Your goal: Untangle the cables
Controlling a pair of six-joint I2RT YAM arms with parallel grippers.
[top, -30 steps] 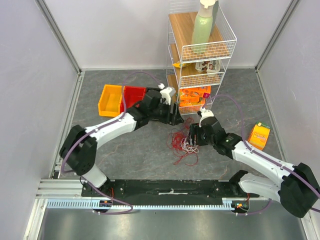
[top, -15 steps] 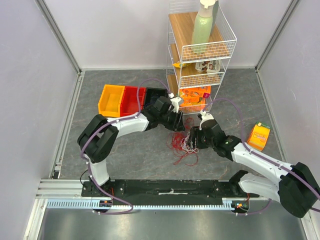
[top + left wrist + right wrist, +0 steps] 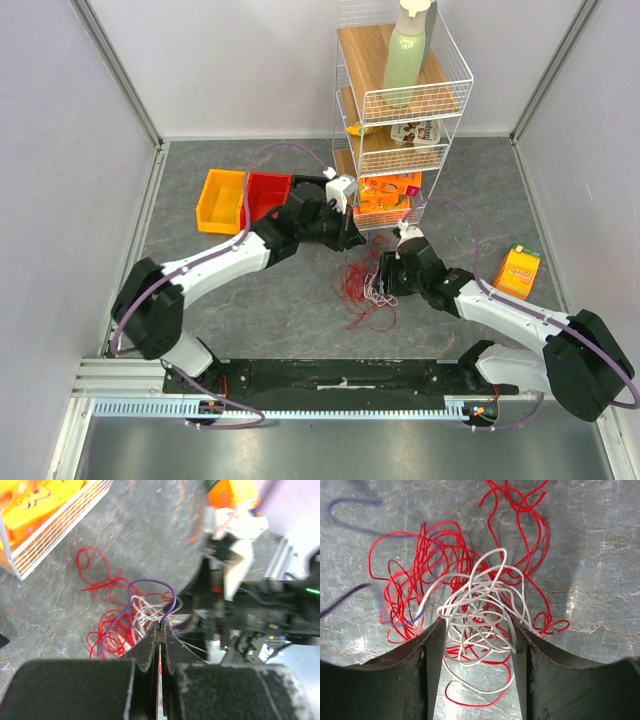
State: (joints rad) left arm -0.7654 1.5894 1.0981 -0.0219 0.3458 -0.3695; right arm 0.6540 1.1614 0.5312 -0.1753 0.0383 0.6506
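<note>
1. The cables (image 3: 366,289) lie in one small loose heap on the table (image 3: 260,300), just in front of the foot of the rack (image 3: 362,48), towards the arms.
2. They look thin, light and limp. A pull on one strand will probably drag the whole heap along unless something holds it down.
3. The red cable (image 3: 445,555) spreads in wide open loops. The white cable (image 3: 479,611) is bunched tighter, lying over the red on the side of the heap away from the rack.
4. The left gripper (image 3: 160,629), on the rack side of the heap, has its jaws pressed together. The purple cable (image 3: 150,581) arches out from their tips, so it appears pinched there. So thin a strand could slip out of the pinch.
5. The right gripper (image 3: 476,647) is down at the heap on the side away from the rack. Its jaws stand wide apart with the white bunch between them, not yet clamped.
6. The best hold for the right jaws is probably the dense middle of the white bunch, where many strands cross and it can anchor the heap. A free outer loop suits the pulling hand.
7. Slow pulls look wise, since crossings may tighten into knots.
</note>
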